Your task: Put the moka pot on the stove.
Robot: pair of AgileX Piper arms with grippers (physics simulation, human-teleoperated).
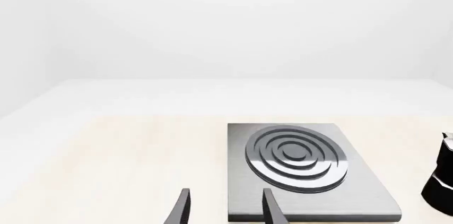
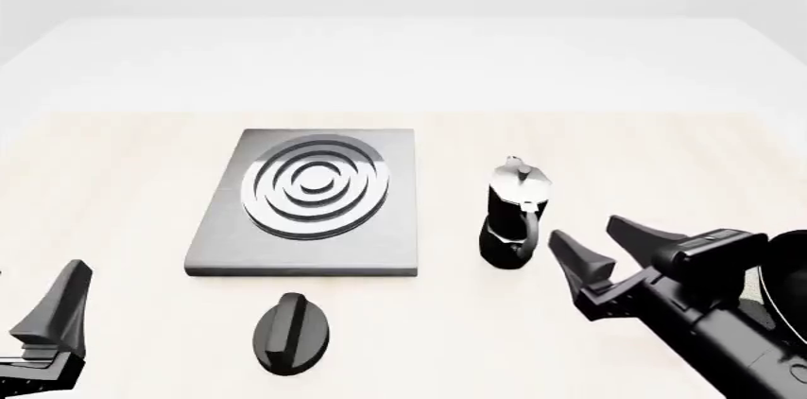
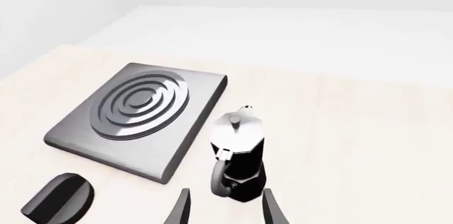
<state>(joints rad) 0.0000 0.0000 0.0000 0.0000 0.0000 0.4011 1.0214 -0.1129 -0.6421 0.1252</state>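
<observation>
The moka pot point(image 2: 513, 217), black with a silver lid, stands upright on the table just right of the stove point(image 2: 393, 229), a flat grey plate with burner rings. Its handle faces my right gripper point(image 2: 588, 236), which is open and empty, close to the pot's right side but apart from it. In the right wrist view the pot point(image 3: 239, 156) stands just ahead of the spread fingers point(image 3: 182, 208), beside the stove point(image 3: 199, 108). My left gripper point(image 2: 60, 303) is open and empty at the front left. Its wrist view shows the stove point(image 1: 357, 189) and the pot's edge point(image 1: 443, 181).
A separate black oval knob point(image 2: 293, 331) lies on the table in front of the stove; it also shows in the right wrist view point(image 3: 59, 198). A black pan's rim point(image 2: 789, 271) shows at the right edge behind my right arm.
</observation>
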